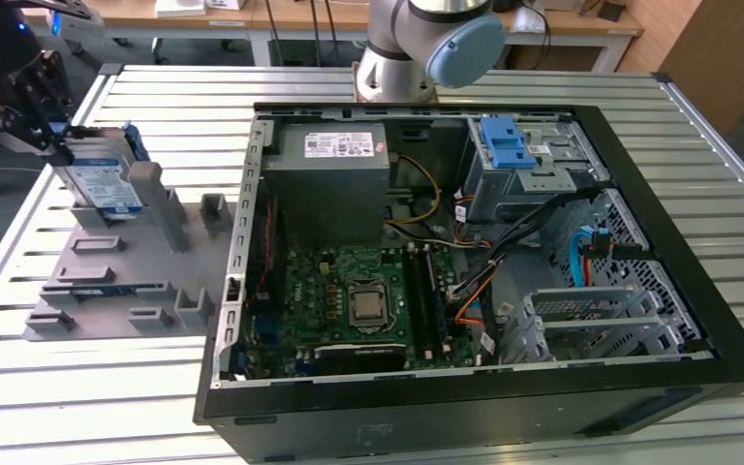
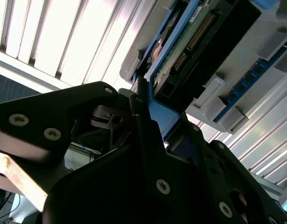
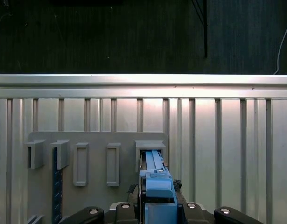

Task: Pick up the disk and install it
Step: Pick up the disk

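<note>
Right, at the upper left of the exterior view your gripper (image 1: 53, 143) is pinching the disk (image 1: 104, 184) by its blue bracket. The disk is standing on edge at a slot of the grey rack (image 1: 127, 281), just left of the open case (image 1: 476, 412). In the second wrist view, one finger (image 2: 139, 114) is pressing against the bracket.

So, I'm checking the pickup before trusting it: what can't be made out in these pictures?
Exterior view: lower edge of the disk, sunk in the grey rack.
Second wrist view: the disk's near end, covered by the gripper.
Exterior view: inside of the drive cage, covered by its blue latch.
</note>
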Motion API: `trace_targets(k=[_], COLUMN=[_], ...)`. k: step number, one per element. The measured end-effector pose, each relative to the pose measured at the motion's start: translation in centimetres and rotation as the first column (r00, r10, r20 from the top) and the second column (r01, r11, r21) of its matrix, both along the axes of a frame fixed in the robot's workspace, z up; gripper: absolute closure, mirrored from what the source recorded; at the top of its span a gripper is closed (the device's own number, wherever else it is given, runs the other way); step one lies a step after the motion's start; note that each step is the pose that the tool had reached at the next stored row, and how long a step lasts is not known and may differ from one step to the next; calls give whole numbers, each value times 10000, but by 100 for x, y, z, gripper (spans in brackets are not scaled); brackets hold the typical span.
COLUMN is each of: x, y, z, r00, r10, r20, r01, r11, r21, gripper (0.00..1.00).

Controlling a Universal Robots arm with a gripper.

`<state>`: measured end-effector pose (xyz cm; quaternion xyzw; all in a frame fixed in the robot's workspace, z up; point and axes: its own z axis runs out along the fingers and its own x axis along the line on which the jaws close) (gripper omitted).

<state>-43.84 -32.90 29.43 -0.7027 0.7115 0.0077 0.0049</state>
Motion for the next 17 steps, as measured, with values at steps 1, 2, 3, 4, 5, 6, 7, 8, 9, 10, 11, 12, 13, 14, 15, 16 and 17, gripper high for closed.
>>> trace_targets(k=[1,2,3,4,5,6,7,8,9,10,11,12,13,14,15,16,17], x=[0,0,0,0,0,0,0,0,0,0,0,0,0,0,0,0,0], y=[0,0,0,0,0,0,0,0,0,0,0,0,0,0,0,0,0], z=[3,7,13,19,24,29,35,38,41,43,45,47,49,51,54,56,58], r00=[10000,10000,10000,10000,10000,10000,10000,10000,10000,10000,10000,10000,10000,10000,10000,10000,10000], r10=[0,0,0,0,0,0,0,0,0,0,0,0,0,0,0,0,0], r20=[-2,-4,-5,-3,0,0,0,1,2,2,1,0,0,0,-1,0,0], r01=[0,0,0,0,0,0,0,0,0,0,0,0,0,0,0,0,0], r11=[10000,10000,10000,10000,10000,10000,10000,10000,10000,10000,10000,10000,10000,10000,10000,10000,10000], r21=[-1,-1,-2,-2,-1,-1,0,0,1,0,0,0,0,0,0,0,0], gripper=[64,64,64,64,64,64,64,64,64,64,64,64,64,64,64,64,64])
